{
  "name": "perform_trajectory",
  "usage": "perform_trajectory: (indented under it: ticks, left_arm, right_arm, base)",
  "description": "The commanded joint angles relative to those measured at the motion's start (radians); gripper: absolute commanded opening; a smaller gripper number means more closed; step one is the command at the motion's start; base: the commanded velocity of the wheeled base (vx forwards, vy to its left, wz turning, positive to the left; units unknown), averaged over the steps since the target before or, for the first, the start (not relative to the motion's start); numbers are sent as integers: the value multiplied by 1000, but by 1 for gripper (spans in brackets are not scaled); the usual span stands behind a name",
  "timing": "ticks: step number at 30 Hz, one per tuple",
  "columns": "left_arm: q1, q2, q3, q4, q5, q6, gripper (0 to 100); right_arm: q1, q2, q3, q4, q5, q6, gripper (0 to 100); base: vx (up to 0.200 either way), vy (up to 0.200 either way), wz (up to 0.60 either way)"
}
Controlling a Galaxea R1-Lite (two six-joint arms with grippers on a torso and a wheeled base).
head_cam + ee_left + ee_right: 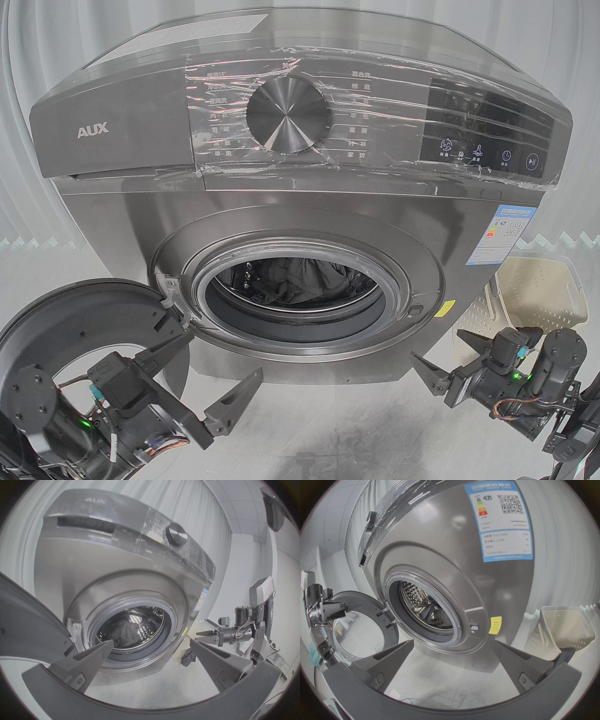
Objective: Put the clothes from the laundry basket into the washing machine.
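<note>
The grey washing machine point(300, 206) stands with its round door point(69, 325) swung open to the left. A dark garment point(294, 281) lies inside the drum point(134, 630), and its dark heap point(437, 619) shows through the opening. My left gripper point(222, 356) hangs open and holds nothing, low in front of the door and left of the opening. My right gripper point(437, 345) is open too, low at the machine's right front corner. The cream laundry basket point(544, 294) stands on the floor to the machine's right. A dark cloth point(189, 658) hangs over the basket's front rim.
White curtains hang behind the machine. The pale floor point(350, 425) in front of the machine is open between my two arms. The open door point(359, 627) takes up the space at the left. The basket point(565, 630) sits close to the right arm.
</note>
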Motion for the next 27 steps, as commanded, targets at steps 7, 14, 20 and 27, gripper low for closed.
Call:
perform_trajectory:
  ticks: [7, 14, 20, 27]
  left_arm:
    - [99, -253, 29, 177, 19, 28, 100]
    - [145, -444, 29, 395, 19, 63, 100]
    - [174, -588, 29, 567, 15, 65, 100]
    - [237, -786, 29, 714, 12, 69, 100]
  right_arm:
    - [-66, -82, 48, 31, -5, -14, 100]
    - [-66, -211, 48, 213, -53, -14, 100]
    - [-69, -318, 48, 327, -76, 23, 100]
    - [-80, -590, 48, 585, -90, 29, 100]
  base:
    - [-200, 0, 0]
    - [-200, 0, 0]
    - [-200, 0, 0]
    - [-29, 0, 0]
